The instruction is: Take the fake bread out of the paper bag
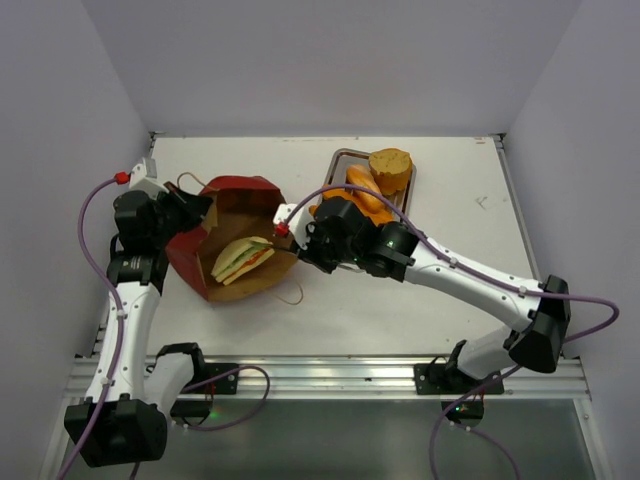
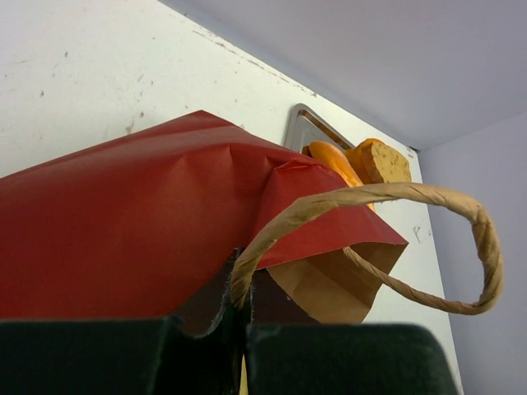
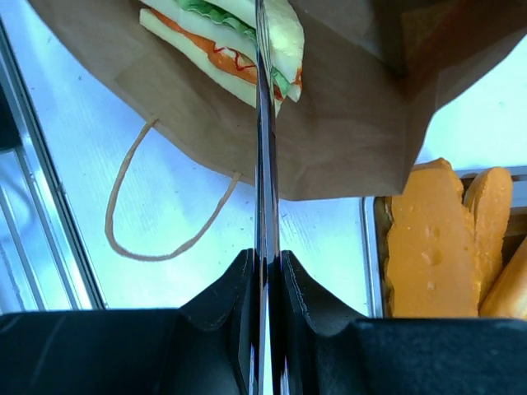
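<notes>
In the top view, the paper bag [image 1: 250, 210] is seen lying on its side on the left half of the worktop [image 1: 360, 315], nearer the left edge than the right, with its red outside underneath and its brown inside exposed. The triangular sandwich [image 1: 243, 259] of the fake bread is seen inside the bag, on the lower wall near the mouth. The left hand [image 1: 200, 208] is closed on the bag's rim at the side toward the left edge. The right hand [image 1: 290, 232] is closed on metal tongs that reach into the bag. A metal tray [image 1: 340, 155] is set at the middle of the far edge, and a round bun [image 1: 390, 165] and other orange bread pieces are carried on it.

In the left wrist view, the left hand [image 2: 245, 325] is shown with its fingers pressed together on the red paper of the paper bag [image 2: 123, 214]. A cord handle [image 2: 395, 191] is looped out to the right. Beyond the bag, the tray [image 2: 300, 127] and the cut end of a bread piece [image 2: 379, 160] are visible.

In the right wrist view, the right hand [image 3: 265, 271] is shown pinched on the thin metal tongs, seen edge-on between the fingers. The sandwich [image 3: 222, 37] is seen on the brown inner wall. A second cord handle [image 3: 109, 222] is laid on the worktop. A flat orange slab [image 3: 424, 247] is seen lying in the tray [image 3: 369, 247], to the right.
</notes>
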Available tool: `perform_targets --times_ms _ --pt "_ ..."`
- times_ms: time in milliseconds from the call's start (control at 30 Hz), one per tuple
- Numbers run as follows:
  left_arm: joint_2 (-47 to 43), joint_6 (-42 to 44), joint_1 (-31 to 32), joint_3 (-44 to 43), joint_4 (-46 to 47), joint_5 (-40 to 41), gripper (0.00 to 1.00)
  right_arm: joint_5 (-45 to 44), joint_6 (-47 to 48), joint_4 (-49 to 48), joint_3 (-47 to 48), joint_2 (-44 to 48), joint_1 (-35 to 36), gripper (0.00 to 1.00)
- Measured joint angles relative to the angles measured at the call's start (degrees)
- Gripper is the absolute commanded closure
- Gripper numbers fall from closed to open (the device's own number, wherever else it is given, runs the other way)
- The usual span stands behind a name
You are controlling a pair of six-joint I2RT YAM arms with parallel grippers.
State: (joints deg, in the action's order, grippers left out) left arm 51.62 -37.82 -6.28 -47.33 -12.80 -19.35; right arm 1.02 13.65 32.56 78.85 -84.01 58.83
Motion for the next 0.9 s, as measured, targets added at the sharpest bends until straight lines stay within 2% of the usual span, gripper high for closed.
perform_targets --times_ms 333,900 --pt "1.9 0.1 0.0 -0.3 0.7 1.4 1.00 3.4 3.2 1.3 -1.4 9.6 -2.6 1.00" --pt "5.5 0.9 0.0 -1.7 1.2 5.3 1.00 6.8 4.9 6.4 -1.4 18.0 -8.4 1.00"
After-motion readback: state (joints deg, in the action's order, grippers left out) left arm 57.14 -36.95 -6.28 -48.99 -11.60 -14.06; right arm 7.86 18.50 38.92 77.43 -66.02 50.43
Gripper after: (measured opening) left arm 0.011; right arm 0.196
